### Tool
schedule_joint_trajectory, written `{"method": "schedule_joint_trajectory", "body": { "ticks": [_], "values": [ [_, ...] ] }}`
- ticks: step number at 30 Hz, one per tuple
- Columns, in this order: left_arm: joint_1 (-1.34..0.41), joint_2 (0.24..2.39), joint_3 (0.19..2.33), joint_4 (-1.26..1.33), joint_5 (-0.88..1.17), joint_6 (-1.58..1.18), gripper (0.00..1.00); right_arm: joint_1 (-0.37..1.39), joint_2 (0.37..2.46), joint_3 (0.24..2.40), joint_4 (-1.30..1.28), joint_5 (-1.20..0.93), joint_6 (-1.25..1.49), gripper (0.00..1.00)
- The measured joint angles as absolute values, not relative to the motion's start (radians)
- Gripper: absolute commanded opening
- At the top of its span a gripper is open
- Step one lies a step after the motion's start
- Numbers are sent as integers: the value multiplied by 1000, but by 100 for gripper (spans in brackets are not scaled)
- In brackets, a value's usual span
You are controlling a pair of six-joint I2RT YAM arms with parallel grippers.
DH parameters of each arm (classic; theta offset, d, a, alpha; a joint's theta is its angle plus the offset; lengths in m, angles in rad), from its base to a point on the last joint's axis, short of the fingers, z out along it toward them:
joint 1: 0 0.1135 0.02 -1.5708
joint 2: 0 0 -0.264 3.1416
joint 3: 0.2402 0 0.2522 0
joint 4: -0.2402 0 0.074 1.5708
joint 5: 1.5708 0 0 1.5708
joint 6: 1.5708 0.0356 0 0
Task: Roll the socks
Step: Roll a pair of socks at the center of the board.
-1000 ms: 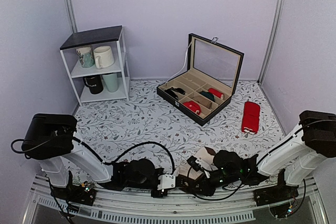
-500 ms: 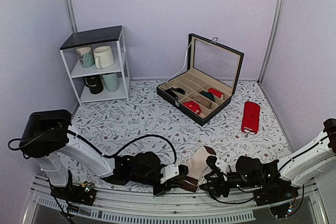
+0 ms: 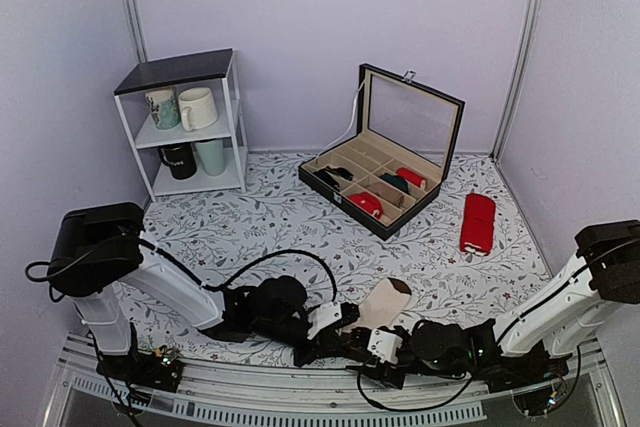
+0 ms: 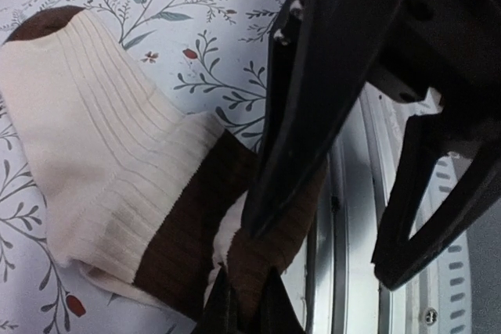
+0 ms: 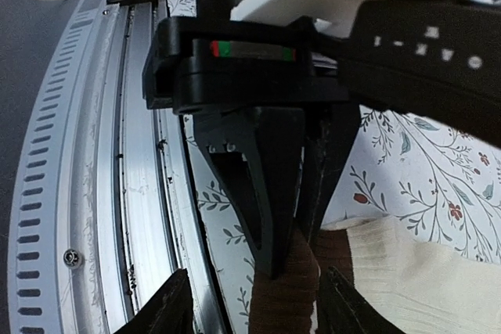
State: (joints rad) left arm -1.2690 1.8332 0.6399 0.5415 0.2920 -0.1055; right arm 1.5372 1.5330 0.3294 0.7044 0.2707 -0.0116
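Floral-print tabletop [image 3: 260,232] fills the floor of a pale-walled booth. At its 6 o'clock edge lie the socks [image 3: 385,299], cream with a dark brown cuff, toe pointing toward 1 o'clock. The left pincer [image 4: 244,307] is clenched on the brown cuff. The right pincer [image 5: 257,295] is released, its fingers spread with the cuff between them.

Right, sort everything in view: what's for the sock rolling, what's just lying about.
For the job: banded socks, left end effector shut on them, right end effector open.
Lying about: red socks, compartment box with rolled bundles, shelf of mugs.
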Motion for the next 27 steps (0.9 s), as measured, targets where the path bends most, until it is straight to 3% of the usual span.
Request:
{"method": "schedule_joint_trajectory", "body": {
  "ticks": [12,18,22,24,27],
  "values": [
    [-1263,1848,641,567,327,-118,0,1571,1573,346,646,357,58,46],
    [-1262,1853,641,575,332,-118,0,1577,1574,346,615,385,115,34],
    [-1262,1852,640,577,332,-117,0,1578,1596,347,609,393,144,17],
    [-1262,1847,635,580,331,-116,22,1578,1616,353,614,398,159,10],
    [-1262,1809,604,582,326,-102,29,1582,1633,368,622,400,186,7]
  ]
}}
